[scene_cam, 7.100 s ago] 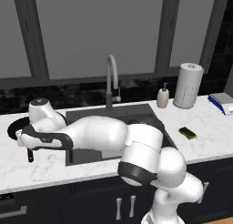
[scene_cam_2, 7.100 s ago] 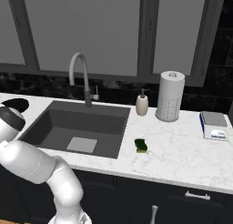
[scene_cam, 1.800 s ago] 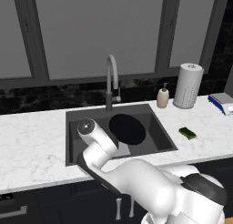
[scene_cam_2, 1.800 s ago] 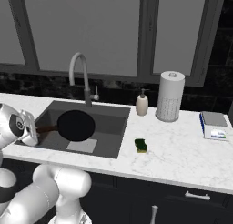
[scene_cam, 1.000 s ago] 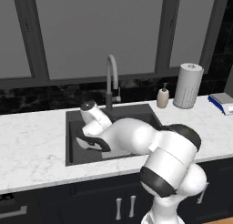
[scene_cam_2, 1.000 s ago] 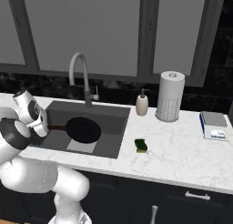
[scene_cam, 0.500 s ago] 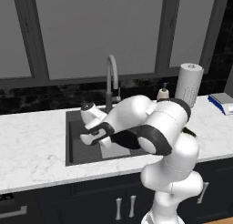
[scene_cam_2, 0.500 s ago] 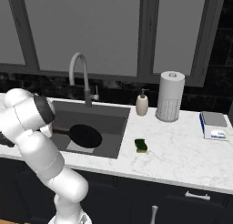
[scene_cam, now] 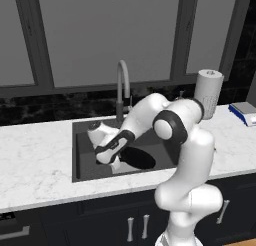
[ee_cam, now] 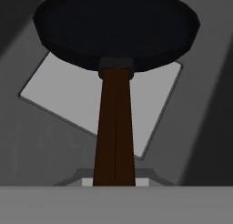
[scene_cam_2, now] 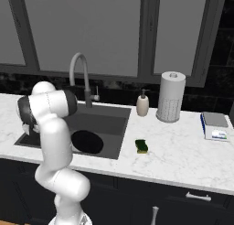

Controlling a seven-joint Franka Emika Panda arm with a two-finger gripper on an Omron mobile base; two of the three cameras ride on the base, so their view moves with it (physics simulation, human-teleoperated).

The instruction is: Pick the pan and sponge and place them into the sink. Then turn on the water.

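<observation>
The black pan (ee_cam: 116, 27) lies low in the dark grey sink (scene_cam: 82, 166), its round body partly over the pale drain plate (ee_cam: 54, 92). Its reddish-brown handle (ee_cam: 114, 127) runs straight back into my gripper (ee_cam: 114, 180), which is shut on the handle's middle. From the left base view the gripper (scene_cam: 114, 161) reaches down inside the basin, just left of the pan (scene_cam: 139, 159). The pan (scene_cam_2: 87, 141) also shows in the right base view, beside my arm. The green and yellow sponge (scene_cam_2: 141, 146) rests on the marble right of the sink (scene_cam_2: 112, 120). No water runs from the faucet (scene_cam_2: 80, 69).
A beige soap bottle (scene_cam_2: 143, 105) and a paper towel roll (scene_cam_2: 171, 97) stand behind the sponge. A blue and white flat device (scene_cam_2: 215, 126) lies at the far right. The gooseneck faucet (scene_cam: 121, 85) rises right behind my arm.
The pan has gone from the counter left of the sink down into the basin, still in my gripper. In the last second my hand moved down and the pan sank lower.
</observation>
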